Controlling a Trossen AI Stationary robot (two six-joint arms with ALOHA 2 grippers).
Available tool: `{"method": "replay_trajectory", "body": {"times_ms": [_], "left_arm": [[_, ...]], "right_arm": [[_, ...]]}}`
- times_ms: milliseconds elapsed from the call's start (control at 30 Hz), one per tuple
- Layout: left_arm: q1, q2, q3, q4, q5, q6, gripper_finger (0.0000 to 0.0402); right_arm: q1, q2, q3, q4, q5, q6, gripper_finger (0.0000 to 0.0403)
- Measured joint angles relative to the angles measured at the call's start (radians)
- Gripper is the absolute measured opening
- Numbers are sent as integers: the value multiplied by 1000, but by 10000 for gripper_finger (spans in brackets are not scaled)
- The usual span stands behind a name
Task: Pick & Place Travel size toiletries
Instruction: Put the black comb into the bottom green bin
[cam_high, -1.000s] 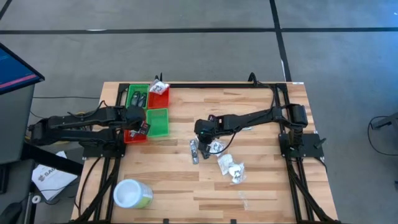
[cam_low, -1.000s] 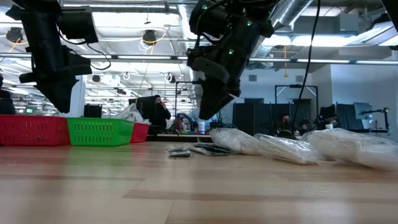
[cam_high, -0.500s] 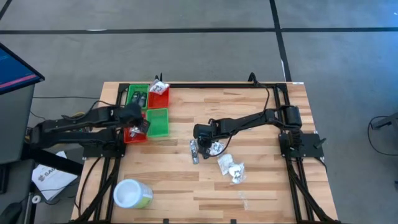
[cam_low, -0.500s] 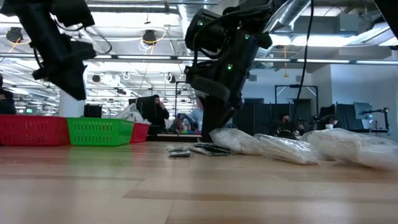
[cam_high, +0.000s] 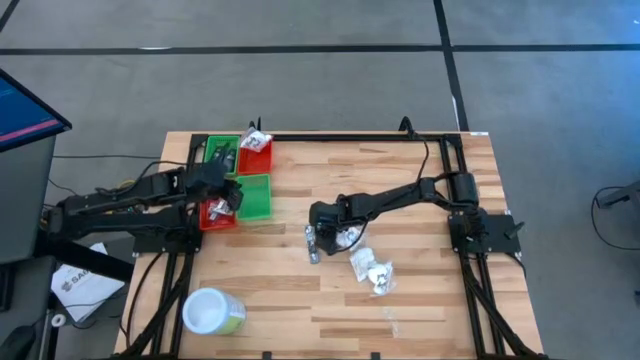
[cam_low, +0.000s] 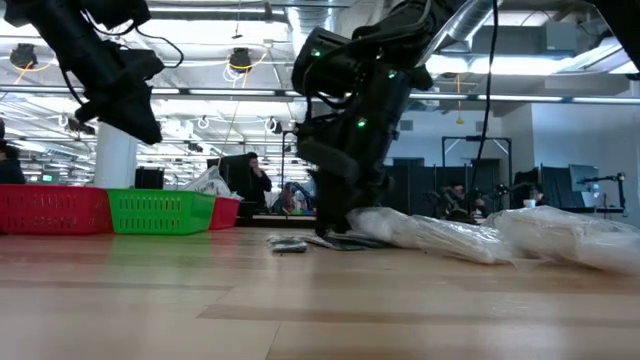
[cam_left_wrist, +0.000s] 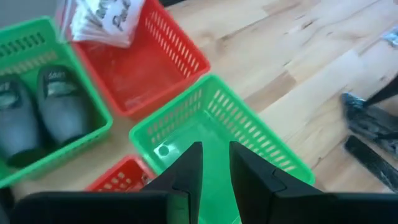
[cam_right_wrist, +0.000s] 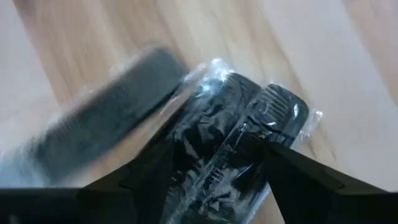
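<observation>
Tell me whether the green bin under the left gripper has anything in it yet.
Nearly empty. The left wrist view shows the green bin's bare floor apart from one small round thing near a corner; what that is cannot be told. The left gripper hovers above it.

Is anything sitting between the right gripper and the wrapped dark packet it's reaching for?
Nothing visible does. The right gripper is low over the table, fingers spread on either side of the clear-wrapped dark packet, with no other item between them. A second dark tube lies just beside it, close enough to get nudged.
</observation>
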Motion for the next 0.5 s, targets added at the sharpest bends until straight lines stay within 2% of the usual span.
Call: {"method": "replay_trajectory", "body": {"times_ms": [167,367,500], "left_arm": [[-26,0,0,50,1,20,72],[-54,0,0,80,1,28,72],[-61,0,0,85,1,28,72]], "right_arm": [[0,1,0,-6,1,31,237],[0,1,0,-13,1,33,215],[-1,7,46,-108,-7,15,199]]}}
